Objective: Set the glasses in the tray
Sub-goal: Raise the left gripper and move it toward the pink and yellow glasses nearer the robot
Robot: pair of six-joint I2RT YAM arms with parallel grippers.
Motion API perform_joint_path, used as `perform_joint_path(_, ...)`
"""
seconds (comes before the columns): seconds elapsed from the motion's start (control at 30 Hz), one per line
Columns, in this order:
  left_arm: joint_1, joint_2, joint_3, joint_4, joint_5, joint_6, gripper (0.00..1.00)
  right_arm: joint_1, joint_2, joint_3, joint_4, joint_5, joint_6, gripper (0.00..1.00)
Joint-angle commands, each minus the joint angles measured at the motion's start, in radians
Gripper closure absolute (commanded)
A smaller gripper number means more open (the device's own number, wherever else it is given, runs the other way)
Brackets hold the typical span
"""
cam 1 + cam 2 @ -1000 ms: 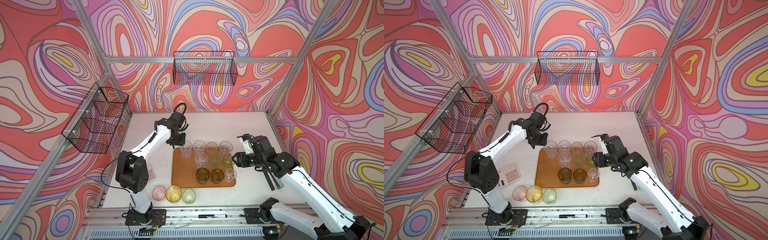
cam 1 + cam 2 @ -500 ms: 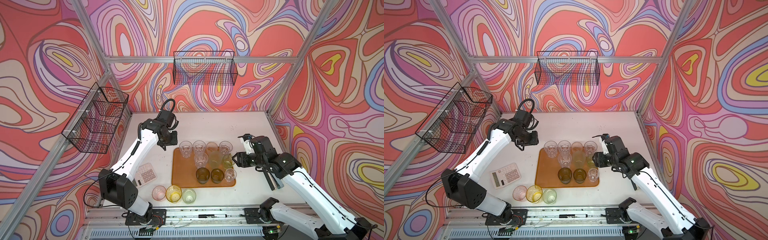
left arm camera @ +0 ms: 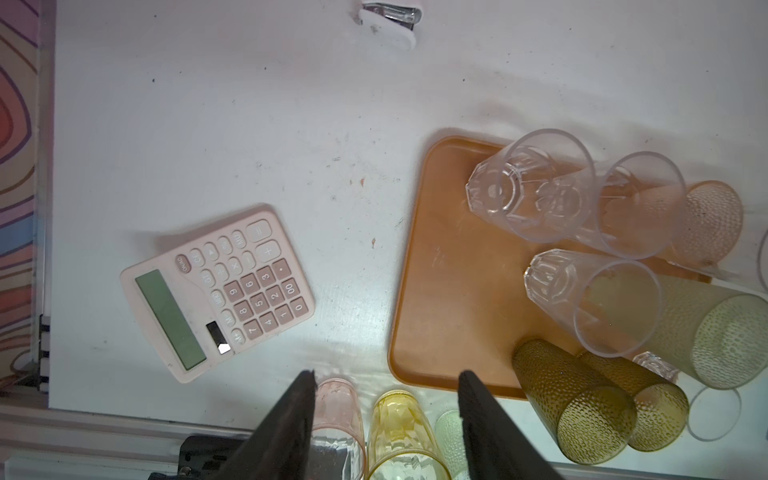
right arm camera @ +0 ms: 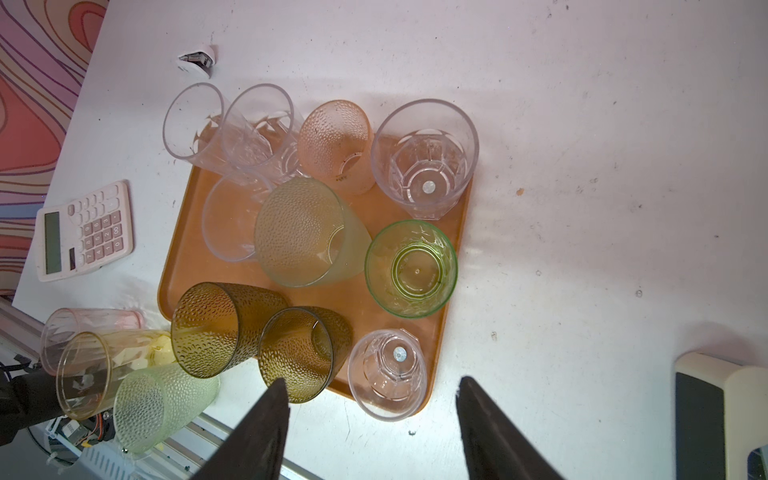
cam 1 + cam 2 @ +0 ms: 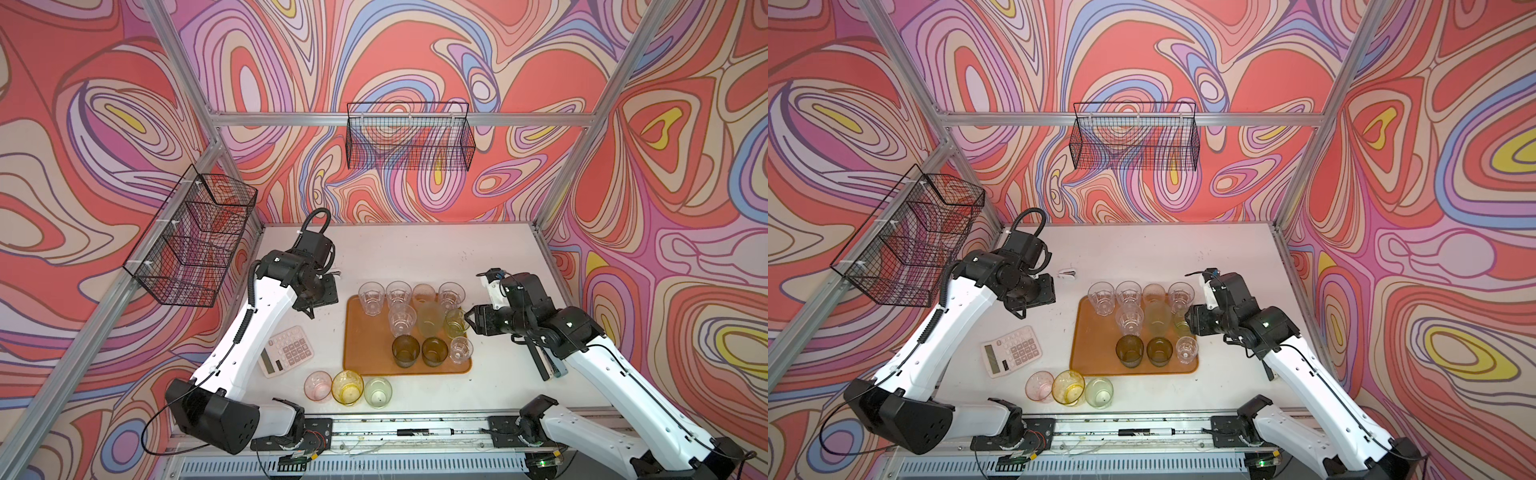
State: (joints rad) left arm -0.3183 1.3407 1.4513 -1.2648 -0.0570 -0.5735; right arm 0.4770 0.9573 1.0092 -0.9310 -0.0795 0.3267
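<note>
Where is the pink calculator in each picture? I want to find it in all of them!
Top view: the calculator lies on the table, left of the tray.
Top view: the calculator lies left of the tray.
Left wrist: the calculator lies beside the tray's bare end, not touching it.
Right wrist: the calculator lies beside the tray's bare side.
Shared landmark: the orange tray.

Pincer (image 3: 386,378), jaws apart, near pink calculator (image 3: 216,291) and orange tray (image 3: 449,291) crowded with glasses (image 3: 594,303), yellow glass (image 3: 399,428) alongside.
</note>
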Motion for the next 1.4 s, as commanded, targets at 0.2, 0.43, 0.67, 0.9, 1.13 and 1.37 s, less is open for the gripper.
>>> perform_joint_path(0.2, 0.036, -0.102, -0.081, -0.177, -0.043, -0.119, 0.42, -0.003, -0.02, -0.014, 0.009, -0.009, 0.008, 0.33)
perform_joint_path(0.43, 0.049, -0.169, -0.199, -0.231, 0.01, -0.198, 0.45, -0.003, -0.025, -0.012, 0.006, -0.008, 0.006, 0.33)
perform_joint_path(0.67, 0.061, -0.254, -0.311, -0.263, 0.096, -0.229, 0.45, -0.003, -0.02, -0.03, 0.023, -0.02, 0.006, 0.33)
perform_joint_path(0.9, 0.062, -0.303, -0.389, -0.296, 0.161, -0.248, 0.5, -0.002, -0.009, -0.038, 0.038, -0.026, -0.004, 0.33)
perform_joint_path(1.13, 0.061, -0.348, -0.495, -0.298, 0.195, -0.269, 0.55, -0.002, -0.009, -0.05, 0.05, -0.02, -0.007, 0.33)
perform_joint_path(1.37, 0.061, -0.409, -0.586, -0.278, 0.206, -0.338, 0.59, -0.003, -0.021, -0.06, 0.054, -0.008, -0.005, 0.33)
